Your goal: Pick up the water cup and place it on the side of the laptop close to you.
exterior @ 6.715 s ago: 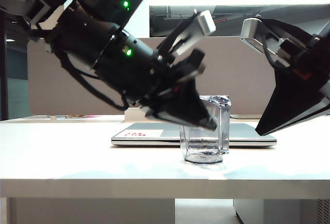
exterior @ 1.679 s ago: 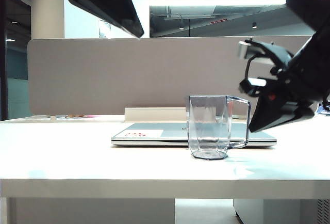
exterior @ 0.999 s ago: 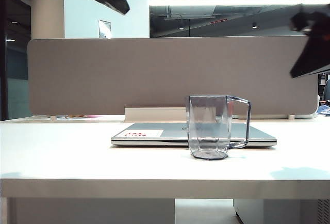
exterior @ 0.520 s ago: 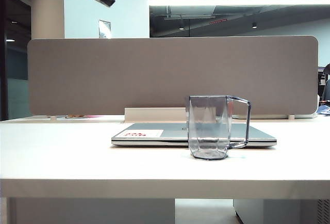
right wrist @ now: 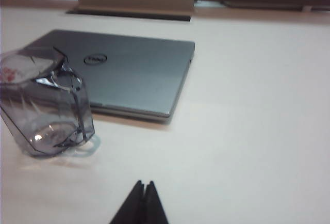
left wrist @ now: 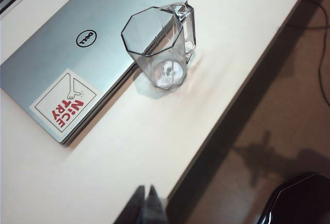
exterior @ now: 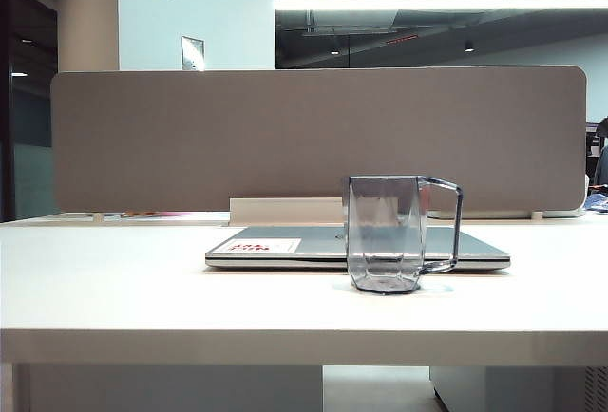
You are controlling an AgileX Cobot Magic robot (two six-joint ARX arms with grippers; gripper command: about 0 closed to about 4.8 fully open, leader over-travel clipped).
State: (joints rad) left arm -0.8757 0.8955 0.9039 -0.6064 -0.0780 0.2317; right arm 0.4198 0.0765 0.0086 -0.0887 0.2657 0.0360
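Left wrist view: left tool [left wrist: 146, 199] shut, empty, well above cup [left wrist: 160, 48] beside laptop [left wrist: 77, 64]. Right tool [right wrist: 143, 193] shut too. Placing apparently done; nothing further needed.

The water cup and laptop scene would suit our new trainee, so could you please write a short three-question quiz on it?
1. True or false: the water cup lies tipped over on the laptop lid.
2. Which side of the laptop is the cup on? A) the near side, towards the table's front edge B) the far side, by the grey partition
3. How do the jaws of the left gripper and right gripper stand?

Key: 1 false, it stands upright on the table. 2 A. 3 Both are shut and empty, away from the cup.
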